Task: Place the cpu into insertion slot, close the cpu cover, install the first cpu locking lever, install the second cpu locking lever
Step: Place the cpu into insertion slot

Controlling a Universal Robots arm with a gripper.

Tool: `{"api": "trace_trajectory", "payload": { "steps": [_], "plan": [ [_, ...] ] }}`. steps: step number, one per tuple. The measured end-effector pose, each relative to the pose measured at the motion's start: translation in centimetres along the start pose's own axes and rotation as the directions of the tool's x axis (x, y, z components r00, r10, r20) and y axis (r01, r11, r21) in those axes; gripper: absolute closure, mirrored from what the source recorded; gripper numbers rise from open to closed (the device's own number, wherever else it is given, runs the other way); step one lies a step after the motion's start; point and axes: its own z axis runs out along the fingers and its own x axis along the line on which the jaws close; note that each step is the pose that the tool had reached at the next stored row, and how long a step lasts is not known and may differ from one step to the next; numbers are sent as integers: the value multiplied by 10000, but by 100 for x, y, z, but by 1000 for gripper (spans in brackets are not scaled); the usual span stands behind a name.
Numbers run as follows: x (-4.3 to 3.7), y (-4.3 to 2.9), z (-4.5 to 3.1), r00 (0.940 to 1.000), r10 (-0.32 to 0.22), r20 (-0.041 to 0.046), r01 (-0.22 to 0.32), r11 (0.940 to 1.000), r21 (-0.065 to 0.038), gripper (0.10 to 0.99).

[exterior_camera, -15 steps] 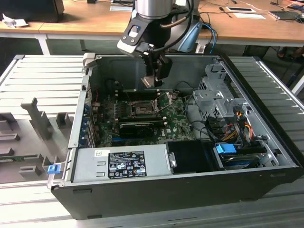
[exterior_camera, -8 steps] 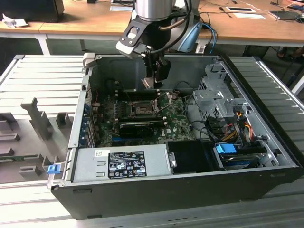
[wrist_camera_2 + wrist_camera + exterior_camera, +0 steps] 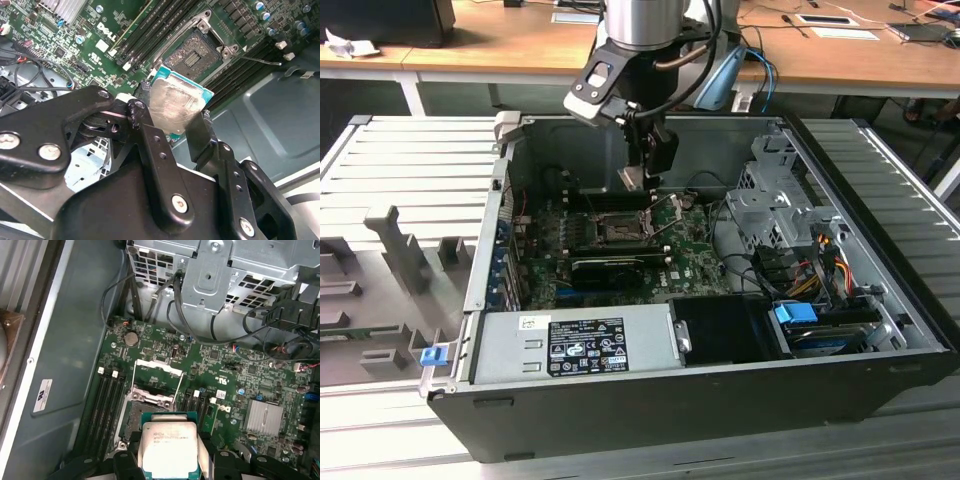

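The cpu is clamped between the two black fingers of the tool, its metal top showing. It is held in the air just above the insertion slot — apart from it, not seated. The slot lies uncovered, the cpu cover swung up beside it. Around them spreads the green motherboard, inside the open computer case — toward its far wall in the exterior view.

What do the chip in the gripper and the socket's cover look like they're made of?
The cpu: dull silver-grey metal top, smudged, on a teal-green board rim. The cpu cover: thin bright metal frame, likely steel, glinting along its edges.
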Motion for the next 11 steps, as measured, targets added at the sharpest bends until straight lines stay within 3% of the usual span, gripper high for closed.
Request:
{"api": "trace_trajectory", "payload": {
  "steps": [11],
  "plan": [
    [-1, -3, 36, 10000, 48, 6, -48, 10000, -1, 557]
  ]
}}
